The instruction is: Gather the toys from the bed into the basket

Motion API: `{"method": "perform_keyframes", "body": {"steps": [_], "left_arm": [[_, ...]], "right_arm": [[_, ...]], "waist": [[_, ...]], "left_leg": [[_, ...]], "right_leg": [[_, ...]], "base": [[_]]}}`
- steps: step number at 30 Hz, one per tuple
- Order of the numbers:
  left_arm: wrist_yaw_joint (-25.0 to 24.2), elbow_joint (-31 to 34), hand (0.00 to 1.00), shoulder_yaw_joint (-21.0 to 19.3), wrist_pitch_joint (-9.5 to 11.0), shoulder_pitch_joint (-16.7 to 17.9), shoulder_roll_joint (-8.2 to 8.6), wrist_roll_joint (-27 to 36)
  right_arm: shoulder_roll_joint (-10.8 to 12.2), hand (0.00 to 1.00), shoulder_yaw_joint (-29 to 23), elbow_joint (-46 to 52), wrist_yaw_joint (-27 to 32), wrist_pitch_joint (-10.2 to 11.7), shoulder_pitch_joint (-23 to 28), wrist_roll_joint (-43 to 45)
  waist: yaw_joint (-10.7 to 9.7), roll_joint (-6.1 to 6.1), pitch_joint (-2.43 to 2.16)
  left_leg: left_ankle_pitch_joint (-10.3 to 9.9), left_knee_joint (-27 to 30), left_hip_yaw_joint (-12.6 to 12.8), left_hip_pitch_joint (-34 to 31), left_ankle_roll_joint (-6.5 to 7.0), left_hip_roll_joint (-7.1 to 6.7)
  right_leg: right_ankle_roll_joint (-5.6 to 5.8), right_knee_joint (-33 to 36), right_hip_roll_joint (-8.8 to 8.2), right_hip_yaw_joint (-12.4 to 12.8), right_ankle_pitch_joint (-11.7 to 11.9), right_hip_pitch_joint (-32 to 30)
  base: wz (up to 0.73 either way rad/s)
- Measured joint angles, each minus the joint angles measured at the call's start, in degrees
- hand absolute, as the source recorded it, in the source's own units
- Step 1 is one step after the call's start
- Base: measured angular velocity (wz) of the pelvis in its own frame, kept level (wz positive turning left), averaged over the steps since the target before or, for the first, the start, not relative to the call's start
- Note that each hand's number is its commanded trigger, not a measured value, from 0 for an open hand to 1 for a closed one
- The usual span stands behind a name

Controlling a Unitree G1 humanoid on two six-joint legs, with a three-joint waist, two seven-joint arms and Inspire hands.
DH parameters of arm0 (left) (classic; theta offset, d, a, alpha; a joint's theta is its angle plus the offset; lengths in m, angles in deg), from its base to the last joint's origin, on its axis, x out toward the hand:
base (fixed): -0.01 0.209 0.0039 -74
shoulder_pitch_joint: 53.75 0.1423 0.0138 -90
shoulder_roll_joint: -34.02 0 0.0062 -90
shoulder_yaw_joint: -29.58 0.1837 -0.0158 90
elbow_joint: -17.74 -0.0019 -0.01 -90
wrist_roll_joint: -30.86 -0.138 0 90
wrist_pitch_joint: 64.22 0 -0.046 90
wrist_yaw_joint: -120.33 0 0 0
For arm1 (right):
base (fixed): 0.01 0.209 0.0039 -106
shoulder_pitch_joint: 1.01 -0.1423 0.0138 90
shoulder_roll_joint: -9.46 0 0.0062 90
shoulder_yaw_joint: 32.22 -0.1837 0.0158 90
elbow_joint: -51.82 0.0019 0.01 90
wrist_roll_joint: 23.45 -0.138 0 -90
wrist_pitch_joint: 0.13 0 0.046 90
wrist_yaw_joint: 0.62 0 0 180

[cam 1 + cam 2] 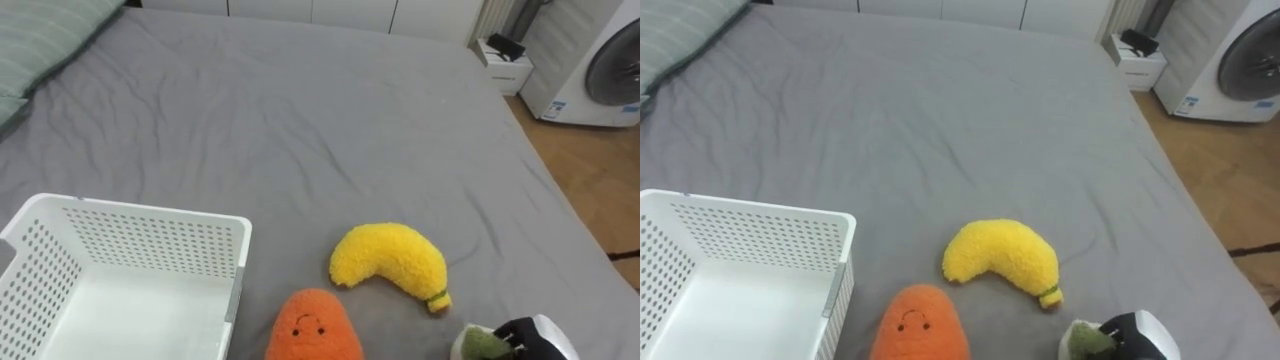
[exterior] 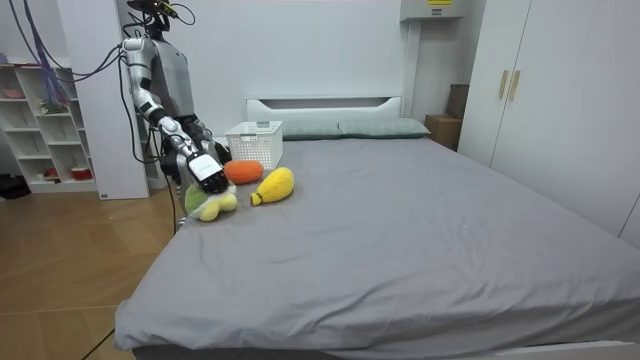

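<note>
Gripping a fuzzy green plush toy [image 1: 482,345] in the curled fingers of the right hand [image 1: 535,338], at the near edge of the grey-sheeted bed [image 1: 300,120]. Near it, awaiting collection: a yellow plush banana [image 1: 390,262] and an orange plush carrot [image 1: 312,325] with a face. Nothing visible in the white perforated plastic basket [image 1: 150,235]. Barely begun, seemingly. No readable writing.

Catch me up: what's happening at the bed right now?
The robot stands at the side of the bed, its right hand down at a green plush toy near the mattress edge. I cannot tell whether it has hold of it. A yellow banana plush and an orange carrot plush lie beside the white basket, whose visible part holds nothing.
</note>
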Motion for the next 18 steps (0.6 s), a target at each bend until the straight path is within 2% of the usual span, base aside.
{"method": "perform_keyframes", "body": {"steps": [2,5,9,18], "left_arm": [[-0.01,-0.01,0.00,0.02,0.00,-0.02,0.00,0.07],[-0.05,-0.05,0.00,0.07,0.12,-0.03,-0.02,0.32],[-0.84,-0.05,0.00,-0.09,0.11,-0.14,0.03,-0.11],[-2.36,0.45,0.00,-1.14,0.06,-1.03,0.18,-0.10]], "right_arm": [[0.00,1.00,-0.01,0.30,-0.17,-0.02,0.00,-0.20],[0.01,1.00,-0.04,2.29,-0.60,-0.18,0.02,-0.47],[0.01,1.00,-0.13,11.72,-2.48,-0.93,0.94,1.57],[-0.01,1.00,-2.17,34.57,-3.45,-1.24,1.83,2.12]], "waist": [[0.01,0.08,-0.03],[-0.01,0.25,0.37],[-0.26,0.57,0.80],[-0.54,0.80,0.67]], "left_leg": [[0.00,0.01,-0.01,0.04,0.00,-0.09],[0.00,0.02,0.06,0.09,0.00,-0.09],[0.01,0.02,0.10,-0.41,0.01,-0.22],[0.11,-0.05,0.42,-2.03,-0.03,-0.17]], "right_leg": [[0.00,0.04,-0.01,0.00,0.00,0.03],[0.00,0.03,0.01,0.23,0.00,0.04],[0.01,0.32,0.00,0.84,0.01,-1.01],[-0.01,0.29,0.06,0.93,0.06,-2.39]], "base": [[0.00],[-0.01],[-0.08],[0.00]]}}
